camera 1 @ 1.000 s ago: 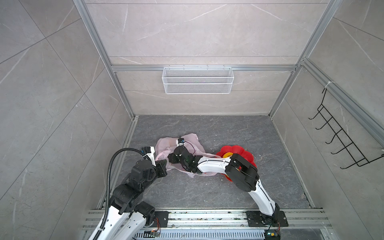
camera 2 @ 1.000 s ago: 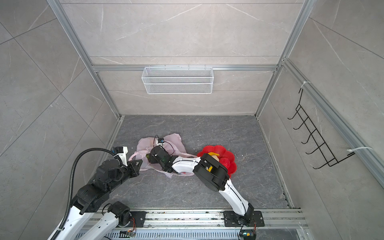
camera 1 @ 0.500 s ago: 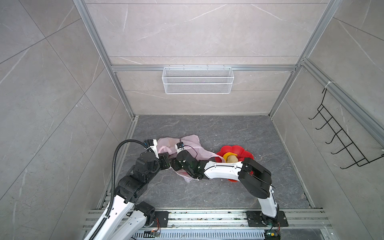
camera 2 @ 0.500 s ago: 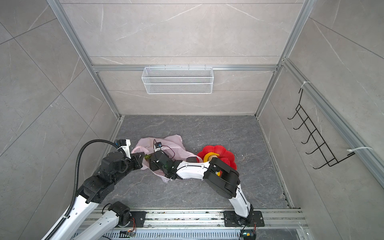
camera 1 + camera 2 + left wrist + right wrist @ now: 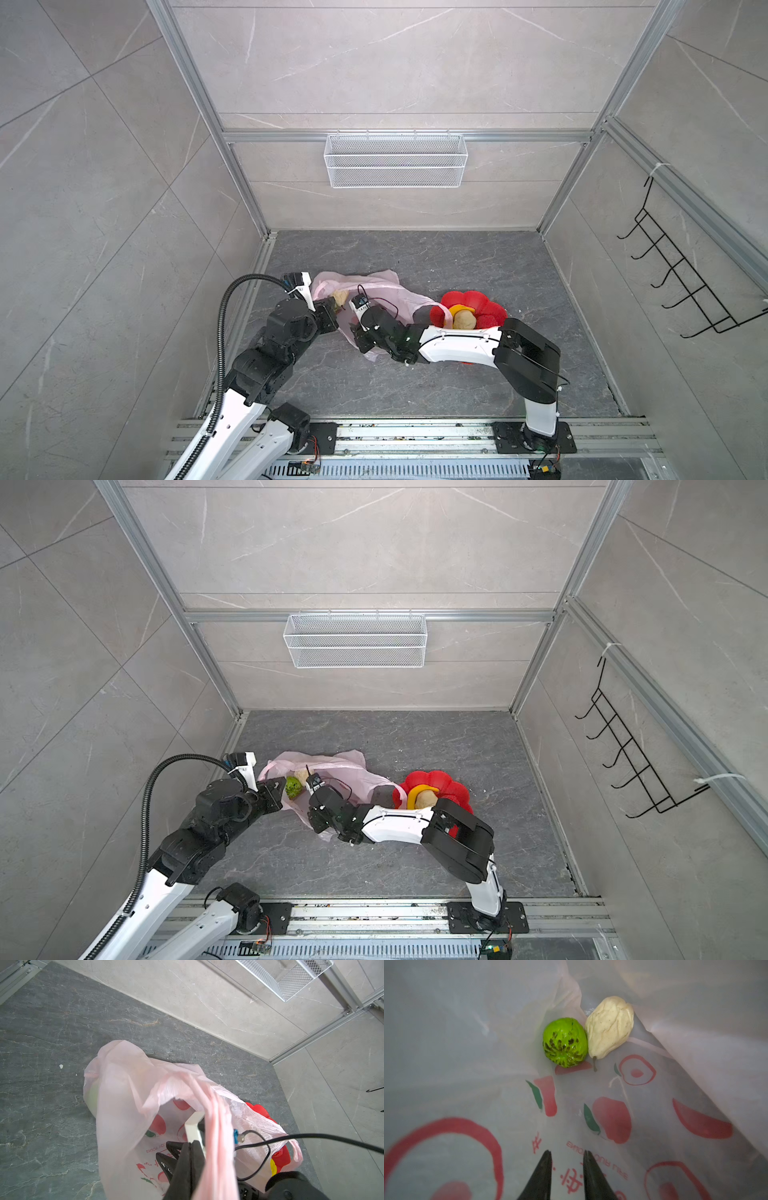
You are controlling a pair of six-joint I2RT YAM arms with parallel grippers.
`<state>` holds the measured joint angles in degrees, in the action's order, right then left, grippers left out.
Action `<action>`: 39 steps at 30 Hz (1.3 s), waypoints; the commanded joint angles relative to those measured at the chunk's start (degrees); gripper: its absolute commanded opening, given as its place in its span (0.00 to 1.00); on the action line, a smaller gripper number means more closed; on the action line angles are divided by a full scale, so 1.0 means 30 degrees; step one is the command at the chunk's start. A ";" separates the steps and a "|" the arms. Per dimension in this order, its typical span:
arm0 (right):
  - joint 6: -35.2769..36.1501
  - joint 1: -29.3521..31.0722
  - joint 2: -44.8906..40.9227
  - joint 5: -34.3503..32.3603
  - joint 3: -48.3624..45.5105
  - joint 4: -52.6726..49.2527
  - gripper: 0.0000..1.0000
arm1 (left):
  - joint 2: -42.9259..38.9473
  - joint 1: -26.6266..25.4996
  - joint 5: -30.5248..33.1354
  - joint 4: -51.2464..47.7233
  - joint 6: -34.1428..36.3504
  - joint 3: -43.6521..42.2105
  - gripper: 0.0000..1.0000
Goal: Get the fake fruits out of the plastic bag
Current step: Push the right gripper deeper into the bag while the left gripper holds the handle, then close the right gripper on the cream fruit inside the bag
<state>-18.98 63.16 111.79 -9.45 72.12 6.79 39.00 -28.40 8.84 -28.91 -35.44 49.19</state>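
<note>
**Two fruits showing in the bag — right arm reaching in**

Everything sits on the table (image 5: pixel 457 257). On its left half lies the plastic bag (image 5: pixel 374 291), mouth lifted toward the arms. Just beside it the red flower dish (image 5: pixel 488 309) already has a banana (image 5: pixel 419 791) and a beige piece (image 5: pixel 463 330) in it.

On the left gripper (image 5: pixel 188 1148) the fingers are pinched together on the bag's handle strip, holding the mouth up. The right gripper (image 5: pixel 566 1152) is inside the bag, fingers a little apart, nothing between them. The green ball (image 5: pixel 564 1042) and beige lumpy piece (image 5: pixel 609 1026) touch each other in the far corner, ahead of the fingertips.

My read: widen the fingers before closing in. Take the green ball first — it's rounder and nearer the finger line. Hold the left side taut so film doesn't fold into the grip.

Print: red apples with green leaves, red Chinese characters and a line of capitals. All of it is seen reversed through the film; can't read it reliably.
</note>
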 commanded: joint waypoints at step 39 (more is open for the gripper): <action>-0.4812 -0.0443 0.8733 -0.2065 1.4013 -0.6243 0.68 | -0.7735 -0.0083 -0.4417 -0.8502 -0.1351 -0.0988 0.00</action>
<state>-31.73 62.06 135.39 -13.98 111.81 -10.79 15.88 -28.40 -2.28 -52.62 -38.30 44.34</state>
